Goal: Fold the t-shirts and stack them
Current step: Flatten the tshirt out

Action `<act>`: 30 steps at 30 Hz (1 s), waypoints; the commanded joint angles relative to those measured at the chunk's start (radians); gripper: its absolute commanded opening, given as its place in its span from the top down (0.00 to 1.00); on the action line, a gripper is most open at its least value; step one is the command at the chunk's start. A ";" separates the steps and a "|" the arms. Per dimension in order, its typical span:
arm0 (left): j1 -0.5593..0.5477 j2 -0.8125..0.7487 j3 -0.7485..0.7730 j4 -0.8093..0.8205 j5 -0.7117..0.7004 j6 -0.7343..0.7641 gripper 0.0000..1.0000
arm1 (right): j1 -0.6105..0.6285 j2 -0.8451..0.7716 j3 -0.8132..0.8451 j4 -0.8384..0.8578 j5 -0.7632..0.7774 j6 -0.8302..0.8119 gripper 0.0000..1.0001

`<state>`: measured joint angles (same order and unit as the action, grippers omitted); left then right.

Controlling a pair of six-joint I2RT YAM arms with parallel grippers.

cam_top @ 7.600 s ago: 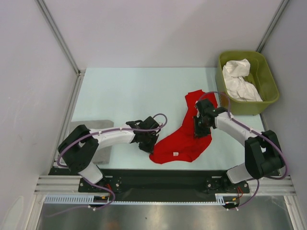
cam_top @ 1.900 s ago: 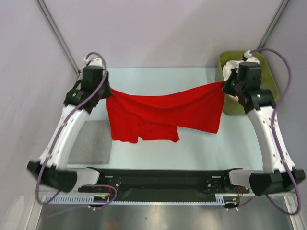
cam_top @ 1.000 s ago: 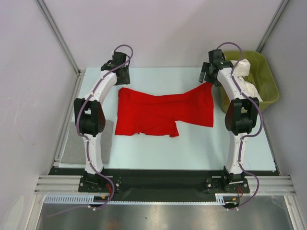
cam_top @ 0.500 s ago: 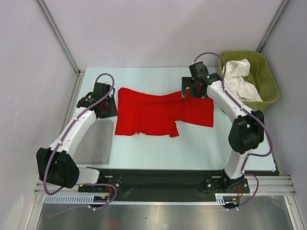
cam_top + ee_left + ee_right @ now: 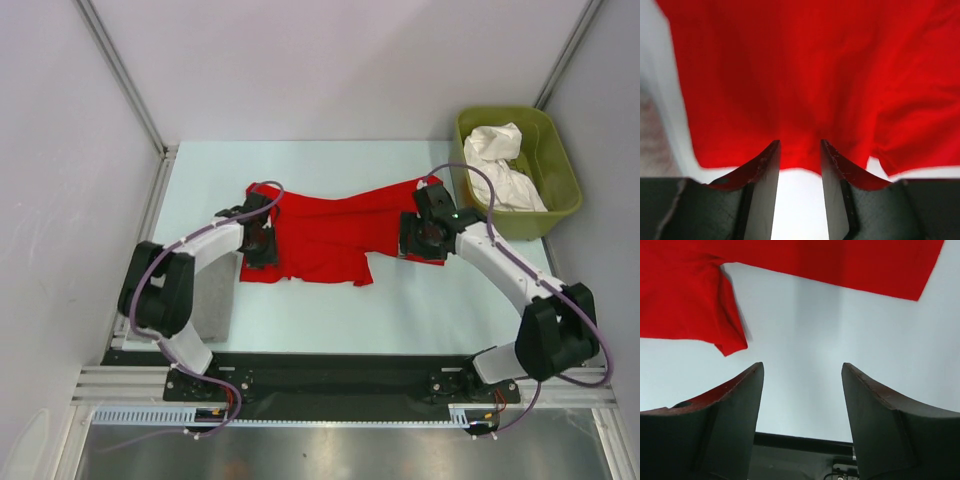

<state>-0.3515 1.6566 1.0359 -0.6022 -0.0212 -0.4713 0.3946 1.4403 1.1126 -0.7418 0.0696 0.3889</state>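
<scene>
The red t-shirt [image 5: 335,232] lies spread flat across the middle of the table. My left gripper [image 5: 266,243] is low at the shirt's left edge; in the left wrist view its jaws [image 5: 799,146] are open, with bare table between them and the tips at the red t-shirt's [image 5: 805,75] hem. My right gripper [image 5: 420,243] hovers by the shirt's right side, open and empty. In the right wrist view the right gripper [image 5: 802,368] is over bare table, the red t-shirt [image 5: 685,300] beyond it. White t-shirts [image 5: 503,165] lie bunched in the tub.
The olive-green tub [image 5: 560,212] stands at the back right corner. A grey pad [image 5: 212,305] lies at the near left, partly under my left arm. The black base rail [image 5: 330,375] runs along the near edge.
Both grippers have drawn back from the shirt's far corners and come to its left and right sides. The red t-shirt lies flat where it was laid.
</scene>
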 commanded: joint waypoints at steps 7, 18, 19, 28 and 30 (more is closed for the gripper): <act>-0.104 0.158 0.085 0.094 0.128 -0.072 0.59 | -0.082 -0.161 -0.043 0.002 -0.004 0.038 0.31; -0.176 -0.052 0.044 0.004 0.110 -0.112 0.57 | -0.140 -0.118 -0.019 0.015 -0.060 0.042 0.19; -0.176 -0.084 0.026 -0.013 0.059 -0.115 0.56 | -0.138 -0.113 -0.019 0.019 -0.060 0.042 0.19; -0.100 -0.317 -0.135 -0.064 -0.043 -0.225 0.62 | -0.138 -0.086 -0.011 0.038 -0.106 0.038 0.18; -0.077 -0.307 -0.140 -0.068 -0.052 -0.234 0.62 | -0.140 -0.081 -0.007 0.039 -0.109 0.030 0.18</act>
<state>-0.4583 1.3445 0.9215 -0.6464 -0.0235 -0.6559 0.2573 1.3537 1.0710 -0.7269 -0.0208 0.4255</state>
